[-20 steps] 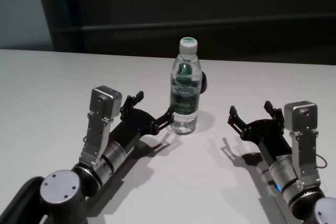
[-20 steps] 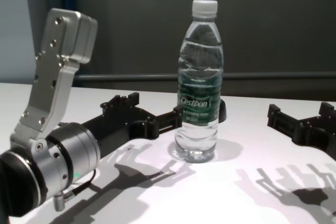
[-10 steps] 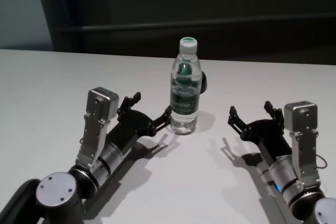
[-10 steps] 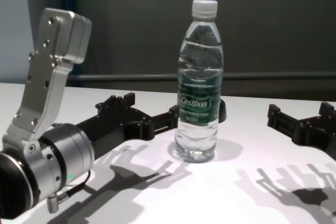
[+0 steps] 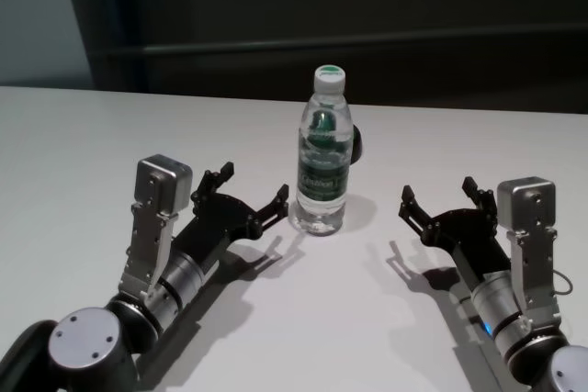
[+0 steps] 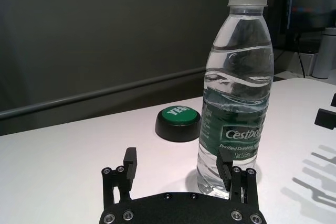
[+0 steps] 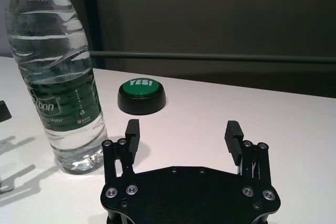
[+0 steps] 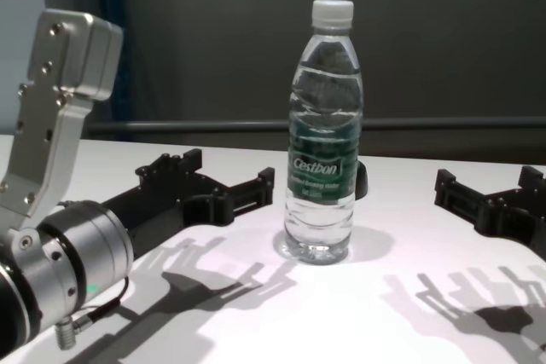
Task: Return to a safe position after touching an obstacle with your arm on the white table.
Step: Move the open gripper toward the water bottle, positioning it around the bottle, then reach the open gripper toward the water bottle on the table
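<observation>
Where it stands upright mid white table [image 5: 83, 135], the Cestbon water bottle [image 5: 322, 167] sits just beside my spread left gripper [image 5: 245, 197]. My right gripper [image 5: 439, 197], fingers wide, rests apart. Only my wrist views show the green "YES!" button [image 7: 142, 96] whole.

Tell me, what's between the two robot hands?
The water bottle stands upright between the left hand and right hand, nearer the left; head view shows it.
</observation>
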